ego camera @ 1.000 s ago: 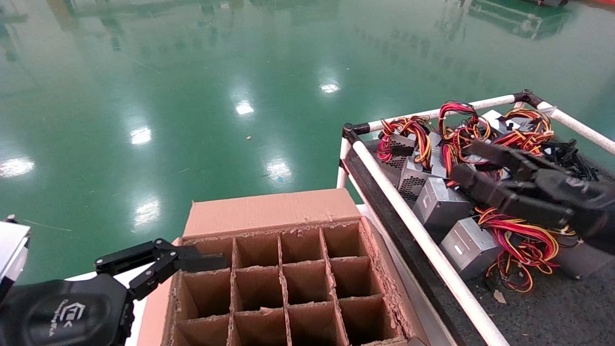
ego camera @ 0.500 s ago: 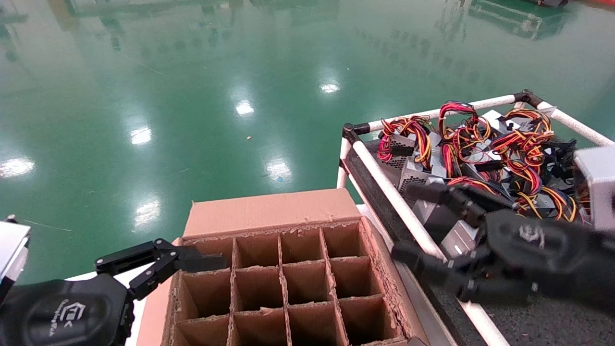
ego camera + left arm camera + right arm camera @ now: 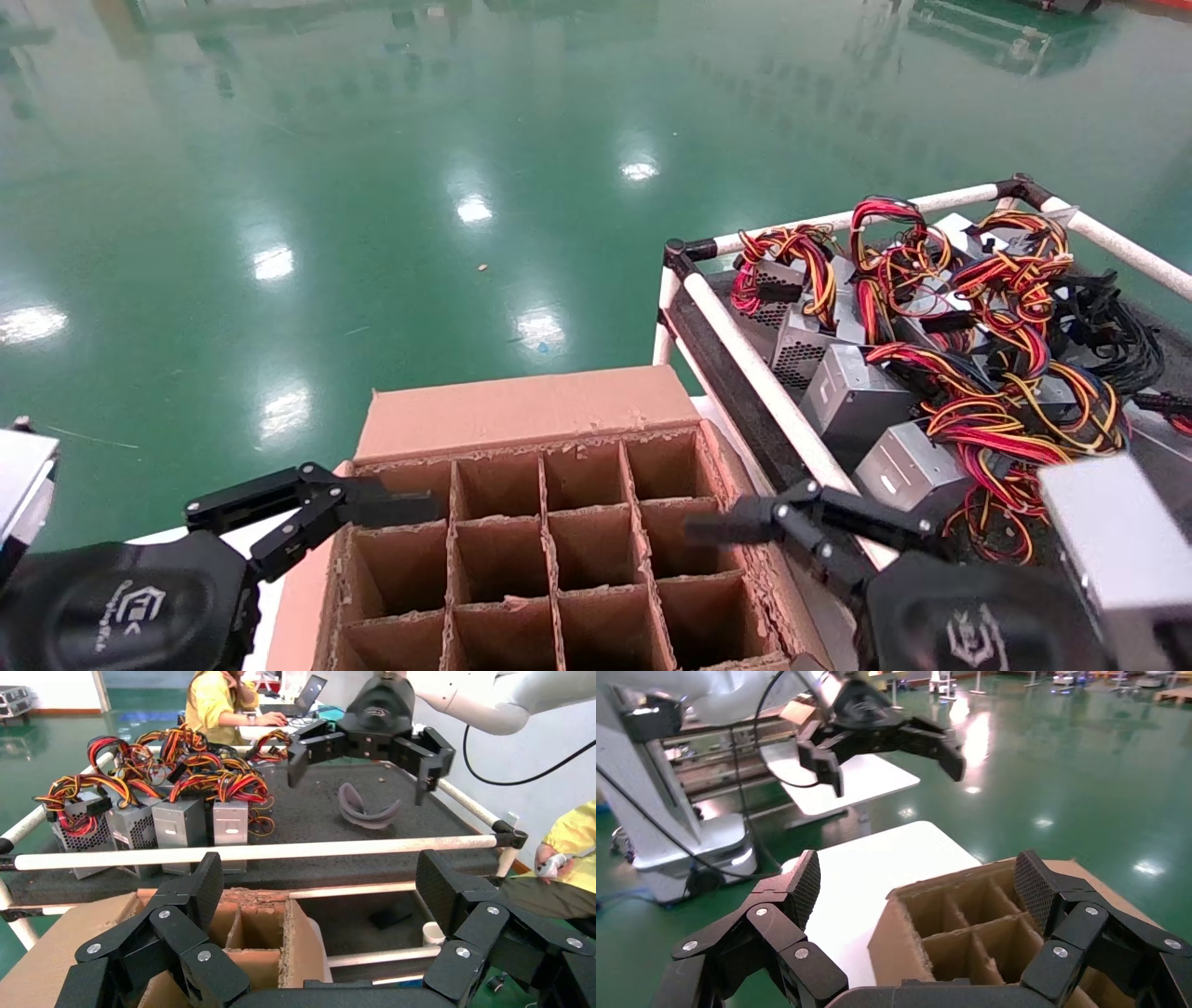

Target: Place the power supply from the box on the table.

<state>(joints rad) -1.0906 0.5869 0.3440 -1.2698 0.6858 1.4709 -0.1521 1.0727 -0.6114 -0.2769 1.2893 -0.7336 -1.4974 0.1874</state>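
Observation:
The box (image 3: 521,410) stands low in the middle of the head view, and every cell that shows is empty. Several silver power supplies (image 3: 852,399) with red and yellow wires lie in a heap on the dark table (image 3: 1043,596) to the right. My right gripper (image 3: 792,527) is open and empty, hovering at the box's right edge beside the table's white rail (image 3: 792,424). In its own view the right gripper (image 3: 919,888) looks across the box (image 3: 961,917). My left gripper (image 3: 354,508) is open at the box's left edge, and its view (image 3: 321,888) shows the box corner (image 3: 260,924) and the power supplies (image 3: 176,822).
Glossy green floor (image 3: 372,186) lies beyond the box. The box rests on a white platform (image 3: 877,874). A grey curved piece (image 3: 365,811) lies on the table. People in yellow sit behind the table (image 3: 218,699) and at its end (image 3: 569,853).
My right gripper has swung from above the heap of power supplies on the table, left and down to the box's right edge, staying open. The left arm has not moved.

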